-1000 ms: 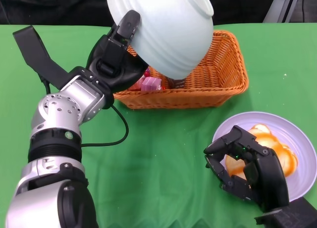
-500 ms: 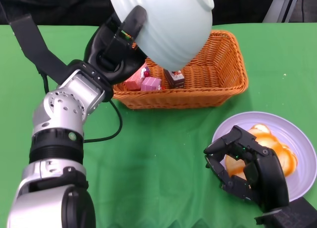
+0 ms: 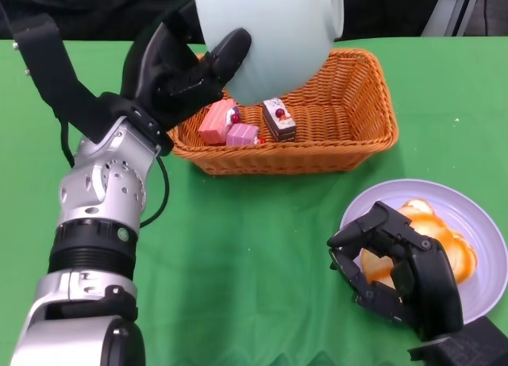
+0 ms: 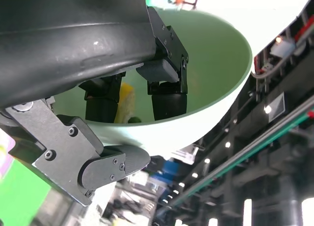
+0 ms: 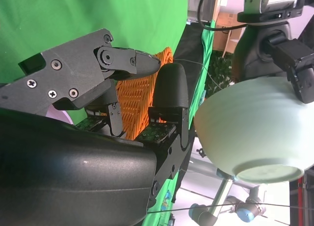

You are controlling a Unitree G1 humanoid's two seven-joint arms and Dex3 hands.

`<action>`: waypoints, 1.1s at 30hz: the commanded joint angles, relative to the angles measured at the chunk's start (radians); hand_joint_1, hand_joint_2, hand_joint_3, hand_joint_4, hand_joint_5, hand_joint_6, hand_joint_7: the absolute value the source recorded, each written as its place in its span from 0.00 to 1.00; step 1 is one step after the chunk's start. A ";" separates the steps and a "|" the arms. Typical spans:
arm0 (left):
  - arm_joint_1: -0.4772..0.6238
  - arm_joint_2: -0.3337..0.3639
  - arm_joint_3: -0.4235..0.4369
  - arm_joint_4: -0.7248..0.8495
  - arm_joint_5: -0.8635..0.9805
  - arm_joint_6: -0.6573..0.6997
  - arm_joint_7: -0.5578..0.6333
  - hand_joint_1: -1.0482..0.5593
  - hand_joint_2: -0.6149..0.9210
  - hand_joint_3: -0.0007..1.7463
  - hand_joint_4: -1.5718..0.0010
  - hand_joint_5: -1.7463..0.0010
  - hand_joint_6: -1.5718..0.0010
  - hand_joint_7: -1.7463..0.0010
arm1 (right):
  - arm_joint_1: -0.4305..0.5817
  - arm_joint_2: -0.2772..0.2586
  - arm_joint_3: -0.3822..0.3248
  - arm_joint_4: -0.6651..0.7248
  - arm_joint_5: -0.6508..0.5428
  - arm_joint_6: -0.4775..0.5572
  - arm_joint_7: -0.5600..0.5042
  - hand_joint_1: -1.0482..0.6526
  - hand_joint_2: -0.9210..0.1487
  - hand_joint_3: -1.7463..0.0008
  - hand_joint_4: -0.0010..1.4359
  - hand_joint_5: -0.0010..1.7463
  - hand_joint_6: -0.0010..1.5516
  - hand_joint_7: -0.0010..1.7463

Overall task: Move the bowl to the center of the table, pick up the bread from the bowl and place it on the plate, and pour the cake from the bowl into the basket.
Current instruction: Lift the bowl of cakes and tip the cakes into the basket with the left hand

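Above the basket, at 12 o'clock in the head view, the left hand holds the pale green bowl tipped, fingers inside the rim and thumb against the outer wall, as the left wrist view confirms. Mouth is turned to the left, toward the left hand, likely so the contents slide out over the wicker. A small yellow scrap shows inside the bowl in the left wrist view; cannot tell what it is.

Cakes lie in the basket: two pink pieces at its 9 o'clock end, one brown piece just beside them toward the middle. Pour does not look done yet.

Right hand at 5 o'clock, hovering over the 9 o'clock edge of the plate, fingers curled shut, gripping nothing that I can see. Bread sits on the plate, partly hidden behind that hand. That step looks complete.

Green table between basket and plate. Basket's near wall stands under the bowl; lowering the bowl straight down would strike the wicker or the cakes. Black cable and strap hang beside the left forearm, near the basket's 9 o'clock corner.
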 commanded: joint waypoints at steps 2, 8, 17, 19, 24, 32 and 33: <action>0.027 0.034 -0.037 -0.001 0.095 -0.208 -0.005 0.57 0.71 0.73 0.45 0.10 0.43 0.22 | -0.009 -0.009 -0.010 0.007 0.007 -0.009 0.002 0.51 0.21 0.66 0.47 0.86 0.39 0.75; 0.077 0.054 -0.067 -0.012 0.197 -0.414 0.048 0.57 0.74 0.66 0.45 0.11 0.46 0.18 | -0.009 -0.017 -0.013 -0.019 0.023 0.006 0.017 0.51 0.15 0.72 0.46 0.86 0.38 0.75; 0.151 0.104 -0.083 0.016 0.295 -0.716 0.104 0.59 0.76 0.67 0.50 0.08 0.50 0.16 | -0.008 -0.022 -0.018 -0.059 0.003 0.049 -0.005 0.51 0.15 0.72 0.45 0.84 0.39 0.73; 0.174 0.114 -0.078 0.019 0.313 -0.803 0.130 0.59 0.78 0.63 0.52 0.06 0.52 0.15 | -0.015 -0.023 -0.019 -0.059 0.010 0.054 -0.001 0.52 0.15 0.72 0.45 0.84 0.39 0.73; 0.220 0.139 -0.075 0.030 0.359 -0.963 0.195 0.60 0.83 0.57 0.56 0.05 0.54 0.15 | -0.028 -0.023 -0.025 -0.055 0.029 0.064 0.010 0.52 0.14 0.73 0.45 0.84 0.39 0.73; 0.300 0.188 -0.073 0.063 0.490 -1.173 0.305 0.61 0.83 0.58 0.56 0.05 0.54 0.16 | -0.036 -0.028 -0.041 -0.059 0.017 0.069 0.001 0.54 0.06 0.80 0.45 0.83 0.39 0.72; 0.307 0.191 -0.067 0.069 0.523 -1.196 0.338 0.61 0.82 0.59 0.55 0.05 0.53 0.16 | -0.037 -0.028 -0.043 -0.058 0.013 0.068 -0.002 0.54 0.06 0.80 0.45 0.83 0.39 0.72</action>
